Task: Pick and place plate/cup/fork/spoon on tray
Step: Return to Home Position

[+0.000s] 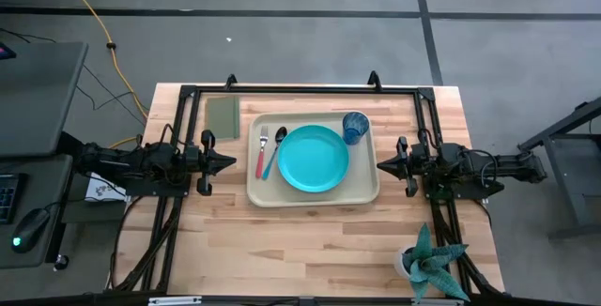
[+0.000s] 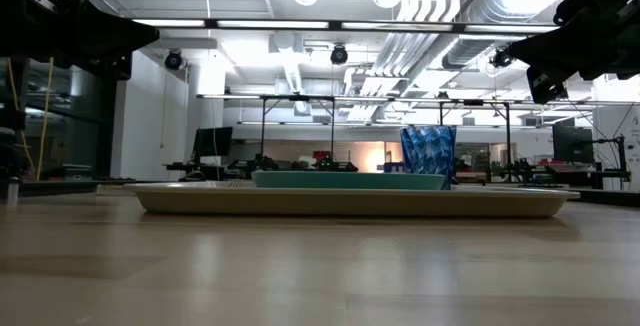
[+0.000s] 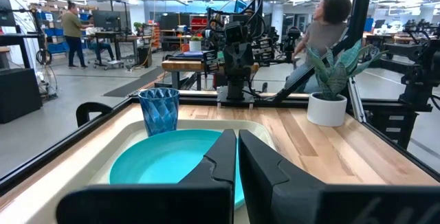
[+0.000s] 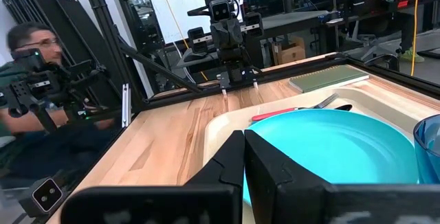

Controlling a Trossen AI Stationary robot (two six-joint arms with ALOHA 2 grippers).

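**A:** Where do the dishes lie?

**B:** All on the tray (image 1: 254, 191), mid-table. The plate (image 1: 313, 159) fills its middle. The cup (image 1: 355, 128) stands upright in one corner, just beside the plate's rim. The fork (image 1: 262, 151) and spoon (image 1: 275, 152) lie side by side on the plate's left, fork outermost. Their heads point toward the tray's far edge, not the green square (image 1: 223, 116), which lies on the wood off the tray's corner. I cannot tell whether the spoon touches the plate.

**A:** And the grippers?

**B:** The left gripper (image 1: 232, 162) hangs over bare wood left of the tray and the right gripper (image 1: 379, 164) to its right, tips facing across it. In each wrist view the two fingers are closed to a thin slit, with nothing between them.

**A:** What is hidden?

**B:** In the low view the tray's rim hides the fork and spoon entirely. Only the plate's edge and the cup rise above it, and both arms are cut off at the upper corners. In the right wrist view the cup is sliced by the frame's edge, and of the spoon only a dark bit shows by the fork's tines. In the left wrist view that arm's own fingers cover part of the plate.

**A:** Anything to read?

**B:** A whiteboard (image 4: 180, 4) behind the table bears marks too small to read. A person (image 4: 27, 45) nearby is blurred.
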